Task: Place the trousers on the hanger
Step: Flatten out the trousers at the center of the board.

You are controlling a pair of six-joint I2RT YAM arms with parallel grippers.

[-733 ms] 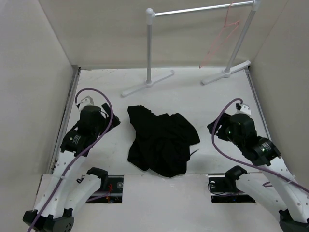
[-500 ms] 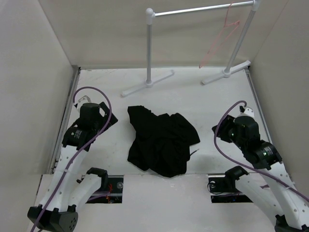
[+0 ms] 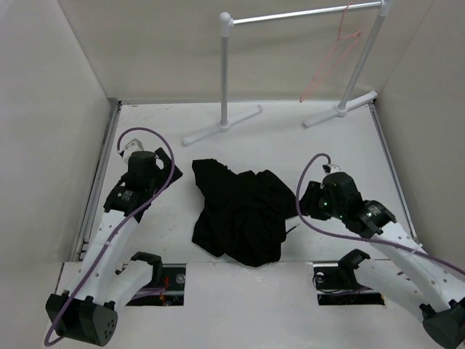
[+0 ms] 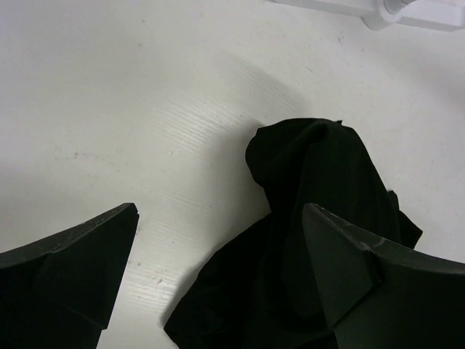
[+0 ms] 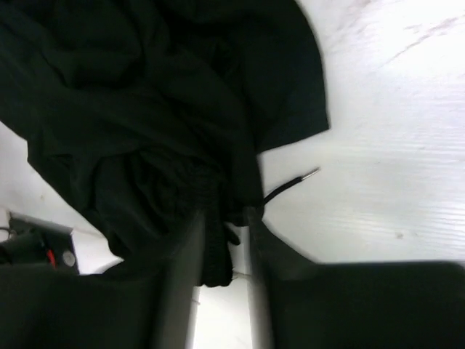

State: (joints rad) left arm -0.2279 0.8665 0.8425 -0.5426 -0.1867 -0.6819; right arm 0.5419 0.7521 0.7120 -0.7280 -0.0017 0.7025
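- The crumpled black fabric trousers (image 3: 240,214) lie heaped on the white bench (image 3: 290,138), between the two arms.
- The thin pink wire hanger (image 3: 323,69) hangs from the right end of the white tubular rack (image 3: 227,73), well apart from the trousers.
- The left end effector (image 4: 219,211) has its fingers wide apart, just beside the trousers' edge.
- The right end effector (image 5: 223,218) is over the trousers with a slim gap between its fingers; it is blurred, so I cannot tell whether it grips.

A white tubular garment rack (image 3: 290,16) stood at the far end of a white wood-grain tabletop (image 3: 160,138), its two flat feet (image 3: 221,125) planted on the surface near the back wall. Plain beige panels (image 3: 43,109) enclosed the table on three sides. Two rectangular cut-outs (image 3: 171,280) in the near white board showed dark wiring inside.
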